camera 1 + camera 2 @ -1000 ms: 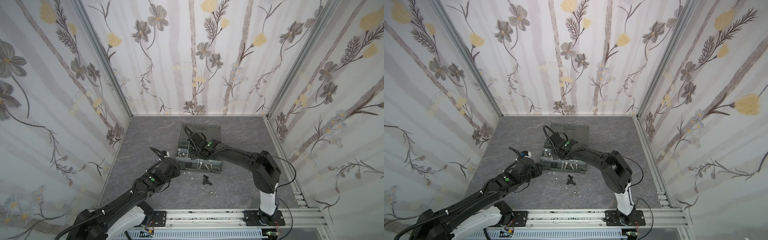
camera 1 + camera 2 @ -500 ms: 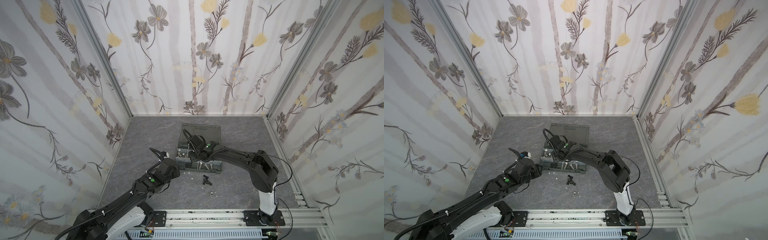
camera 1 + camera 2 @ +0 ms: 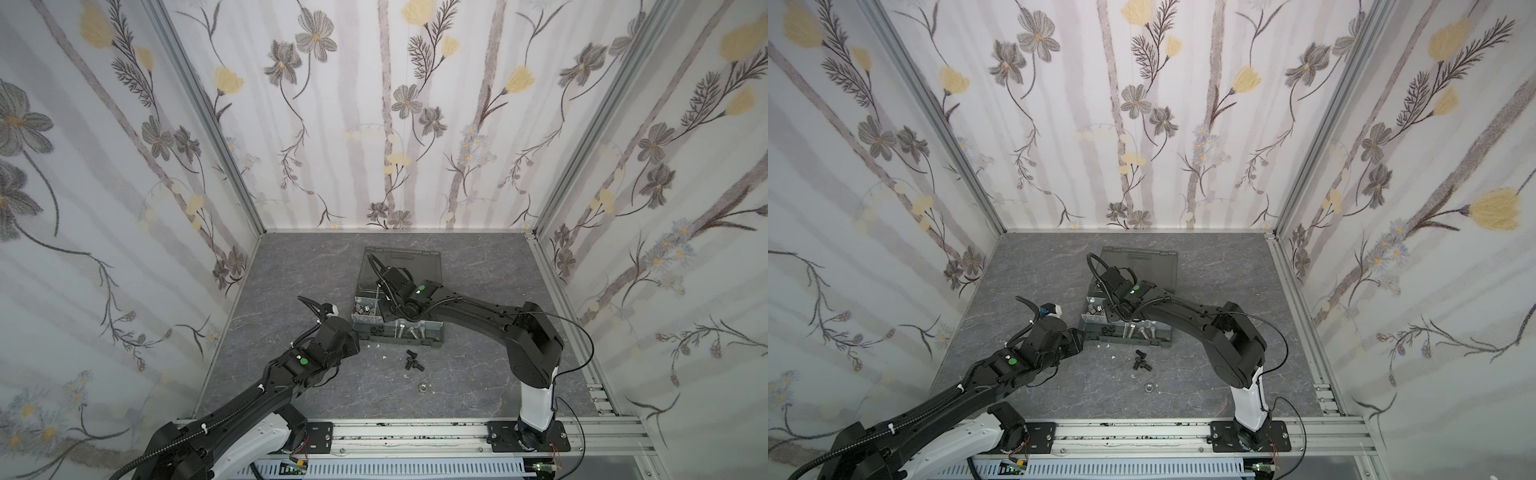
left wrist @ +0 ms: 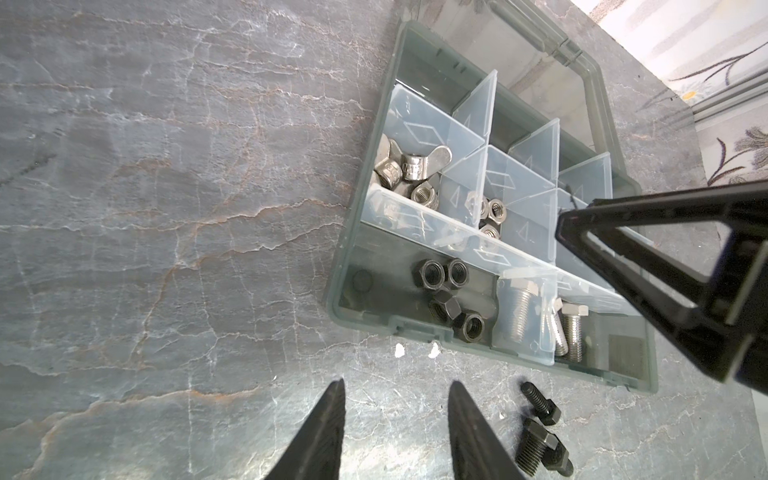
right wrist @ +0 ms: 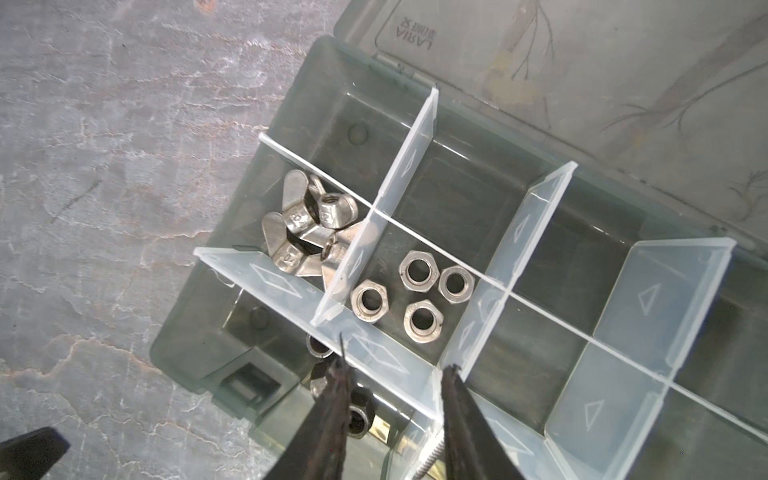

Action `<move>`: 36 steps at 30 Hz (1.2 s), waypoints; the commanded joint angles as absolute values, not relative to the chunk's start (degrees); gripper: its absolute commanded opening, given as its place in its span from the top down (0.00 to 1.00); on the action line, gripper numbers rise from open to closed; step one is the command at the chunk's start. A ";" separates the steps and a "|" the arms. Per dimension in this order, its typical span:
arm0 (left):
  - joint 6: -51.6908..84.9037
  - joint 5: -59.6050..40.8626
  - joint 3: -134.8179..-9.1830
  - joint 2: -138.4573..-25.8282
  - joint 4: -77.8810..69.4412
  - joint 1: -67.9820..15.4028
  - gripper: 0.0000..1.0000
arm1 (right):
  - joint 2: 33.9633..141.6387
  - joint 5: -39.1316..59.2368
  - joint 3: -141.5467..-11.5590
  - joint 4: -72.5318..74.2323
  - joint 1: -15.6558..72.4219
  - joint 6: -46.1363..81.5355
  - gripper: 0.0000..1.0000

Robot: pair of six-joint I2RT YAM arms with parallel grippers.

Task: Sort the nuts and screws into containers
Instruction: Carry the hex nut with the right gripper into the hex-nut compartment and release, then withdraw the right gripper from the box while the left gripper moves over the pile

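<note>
Although most of the hardware already sits in the dark grey plastic organiser case (image 4: 337, 270), the sort looks unfinished. One compartment holds silver wing nuts (image 5: 307, 224), the one beside it silver hex nuts (image 5: 415, 291), the front left corner cell black hex nuts (image 4: 449, 299), and the cell next to those silver hex-head screws (image 4: 540, 328). Several cells toward the translucent smoky lid (image 5: 582, 62) are bare. What seems left: at least two black hex-head screws (image 3: 412, 360) lie loose on the grey marbled counter (image 3: 291, 270) just in front of the case, and a lone silver hex nut (image 3: 421, 387) lies nearer the aluminium base rail (image 3: 415, 432).

The left tool (image 4: 397, 428) hangs over bare counter near the case's front left corner, jaws apart with nothing between them. The right tool (image 5: 395, 415) is low over the front row of cells near the black nuts, jaws parted and, as far as the wrist view shows, gripping nothing.

Room is tightest there: the pale upright dividers (image 5: 411, 153) stand close together, and both tools are near the same corner, so they could crowd each other. The case's front wall lies between the loose pieces and the cells, so anything picked would need lifting over it. Left of the case and in front of the loose screws the counter is wide open, and the lid lies flat behind, out of the way.
</note>
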State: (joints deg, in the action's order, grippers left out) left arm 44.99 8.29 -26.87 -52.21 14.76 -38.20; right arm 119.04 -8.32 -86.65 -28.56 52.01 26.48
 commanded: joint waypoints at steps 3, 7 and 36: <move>45.00 7.68 -27.13 -52.62 13.73 -38.23 0.57 | 115.56 -9.93 -85.44 -27.32 51.88 26.10 0.62; 45.09 7.75 -28.00 -54.03 13.80 -40.15 0.57 | 112.07 -8.91 -81.97 -25.13 51.26 27.02 0.62; 36.50 6.75 -43.60 -80.62 13.49 -62.18 0.54 | 83.79 -13.03 -54.56 -21.76 42.73 41.87 0.60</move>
State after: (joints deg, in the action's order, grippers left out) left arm 38.74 8.75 -42.74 -79.75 13.89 -61.84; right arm 84.38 -11.99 -55.31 -24.58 42.70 39.05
